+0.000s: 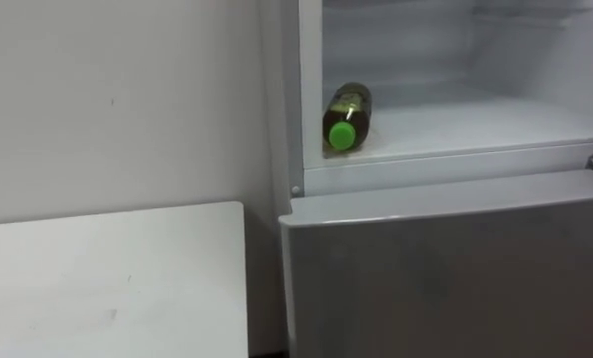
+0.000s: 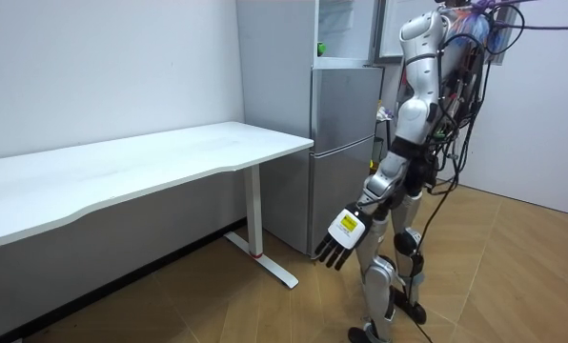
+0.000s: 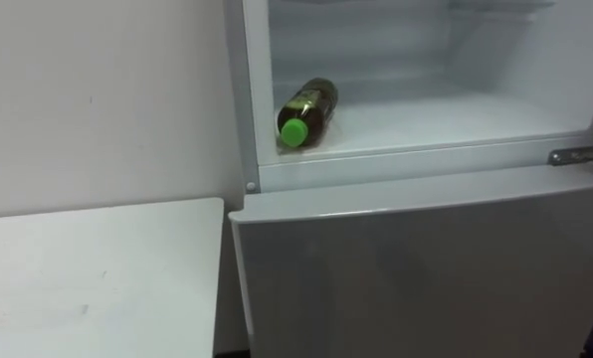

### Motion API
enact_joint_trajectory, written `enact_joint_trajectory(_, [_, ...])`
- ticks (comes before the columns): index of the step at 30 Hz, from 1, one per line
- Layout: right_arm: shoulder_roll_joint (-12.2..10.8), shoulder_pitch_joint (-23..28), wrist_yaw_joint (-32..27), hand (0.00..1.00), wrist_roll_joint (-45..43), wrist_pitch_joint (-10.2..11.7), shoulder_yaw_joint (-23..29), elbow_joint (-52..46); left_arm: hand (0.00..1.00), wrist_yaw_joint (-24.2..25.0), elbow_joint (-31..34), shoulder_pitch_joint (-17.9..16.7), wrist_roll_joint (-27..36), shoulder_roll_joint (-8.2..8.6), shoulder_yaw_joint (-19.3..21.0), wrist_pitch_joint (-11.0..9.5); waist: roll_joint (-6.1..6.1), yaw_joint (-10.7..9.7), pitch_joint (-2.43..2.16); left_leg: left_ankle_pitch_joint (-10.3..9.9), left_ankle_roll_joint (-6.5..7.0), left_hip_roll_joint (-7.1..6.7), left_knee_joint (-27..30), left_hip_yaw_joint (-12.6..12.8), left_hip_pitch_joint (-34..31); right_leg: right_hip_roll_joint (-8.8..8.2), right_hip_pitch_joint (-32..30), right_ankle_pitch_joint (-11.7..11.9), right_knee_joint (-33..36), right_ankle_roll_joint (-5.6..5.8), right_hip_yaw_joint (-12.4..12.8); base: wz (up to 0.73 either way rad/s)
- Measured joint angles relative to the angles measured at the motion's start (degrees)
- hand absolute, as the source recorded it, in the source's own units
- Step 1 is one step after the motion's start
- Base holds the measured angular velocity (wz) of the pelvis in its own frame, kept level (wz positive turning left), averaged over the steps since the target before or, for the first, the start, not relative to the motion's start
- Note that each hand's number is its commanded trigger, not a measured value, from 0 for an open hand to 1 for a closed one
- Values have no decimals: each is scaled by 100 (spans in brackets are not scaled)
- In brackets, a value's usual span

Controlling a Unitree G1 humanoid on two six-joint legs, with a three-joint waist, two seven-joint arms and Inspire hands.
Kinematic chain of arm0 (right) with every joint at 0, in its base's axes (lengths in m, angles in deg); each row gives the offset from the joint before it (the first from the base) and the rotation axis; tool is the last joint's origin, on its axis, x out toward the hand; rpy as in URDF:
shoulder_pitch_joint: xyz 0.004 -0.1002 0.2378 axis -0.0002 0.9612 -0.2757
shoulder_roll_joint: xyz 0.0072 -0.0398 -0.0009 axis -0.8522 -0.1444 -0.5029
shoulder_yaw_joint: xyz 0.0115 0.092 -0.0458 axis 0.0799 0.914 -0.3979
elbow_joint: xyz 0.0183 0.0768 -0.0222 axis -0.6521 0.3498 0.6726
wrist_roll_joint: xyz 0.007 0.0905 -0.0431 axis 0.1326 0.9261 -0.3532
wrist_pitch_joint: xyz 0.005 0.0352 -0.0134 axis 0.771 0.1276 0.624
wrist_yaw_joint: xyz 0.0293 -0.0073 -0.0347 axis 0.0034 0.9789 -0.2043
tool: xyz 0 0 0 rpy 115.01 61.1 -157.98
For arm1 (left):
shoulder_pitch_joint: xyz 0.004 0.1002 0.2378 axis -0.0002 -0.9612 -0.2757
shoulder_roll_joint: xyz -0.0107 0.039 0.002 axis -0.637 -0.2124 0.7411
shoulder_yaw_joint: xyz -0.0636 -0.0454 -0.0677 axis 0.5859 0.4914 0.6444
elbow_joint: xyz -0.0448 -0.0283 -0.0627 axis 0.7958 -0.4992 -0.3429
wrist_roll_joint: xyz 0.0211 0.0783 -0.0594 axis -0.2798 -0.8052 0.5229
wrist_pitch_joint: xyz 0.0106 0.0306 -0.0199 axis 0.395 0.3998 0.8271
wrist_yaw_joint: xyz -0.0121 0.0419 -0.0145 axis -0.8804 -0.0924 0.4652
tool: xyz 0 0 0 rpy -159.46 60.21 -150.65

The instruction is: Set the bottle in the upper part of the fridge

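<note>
Lying sideways: dark, green-capped bottle (image 1: 346, 112).

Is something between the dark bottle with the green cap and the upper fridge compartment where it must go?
No, nothing visible. The dark bottle with the green cap already lies on its side inside the open upper fridge compartment, by its left wall, cap outward. The left hand hangs open beside the robot.

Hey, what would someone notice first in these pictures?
A green-capped bottle lies on its side at the front left of the open upper fridge compartment. The robot stands before it, left hand hanging open, a white table to its left.
</note>
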Motion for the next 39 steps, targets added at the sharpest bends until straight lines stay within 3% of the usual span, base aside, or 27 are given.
enact_joint_trajectory(3, [83, -22, 50, 0, 52, -15, 372, -820, 0, 53, 13, -40, -17, -1, 206, 0, -39, -33, 0, 0, 0, 0, -2, 9, 13, 0, -9, -7, 22, -3, 25, -2])
enact_joint_trajectory(7, [412, -339, 187, 0, 49, 11, 773, -1158, 0, 53, 11, 10, -46, -53, 568, -10, -128, -20, 2, 0, 0, 1, -1, 15, 28, 2, 10, -6, 17, -4, 35, 0])
enact_joint_trajectory(9, [471, -418, 187, 0, 47, 23, 884, -1374, 0, 64, -2, 19, -48, -89, 596, -14, -151, -7, 3, 0, 0, 1, -1, 15, 10, 2, -8, -6, 18, -4, 34, 0])
enact_joint_trajectory(14, [481, -465, 174, 0, -94, 43, 1127, -2210, 0, 186, 7, -25, -59, -81, 730, -14, -172, -13, 2, 0, 0, 1, -2, 22, -80, 4, -83, -6, 16, -3, 42, 0])
enact_joint_trajectory(21, [502, -778, -23, 0, -886, 176, 1300, -3263, 0, 185, 17, 36, -683, -66, 758, -14, -116, -33, 4, 0, 0, 4, 44, 16, -183, 8, -136, -1, 15, -5, 9, 2])
enact_joint_trajectory(30, [590, -845, -5, 0, -1657, 79, 1277, -4321, 0, 224, 173, 123, -1074, -35, 730, 98, -118, -29, 3, 0, 0, 4, 35, 4, -269, 4, -170, 0, 18, -6, -42, 2])
enact_joint_trajectory(39, [593, -863, -109, 0, -1974, -44, 1254, -4570, 0, 249, -34, 246, -1150, -36, 760, 89, -120, 39, 4, 1, 0, 6, 43, 8, -331, -7, -292, -2, 123, -9, -23, 0])
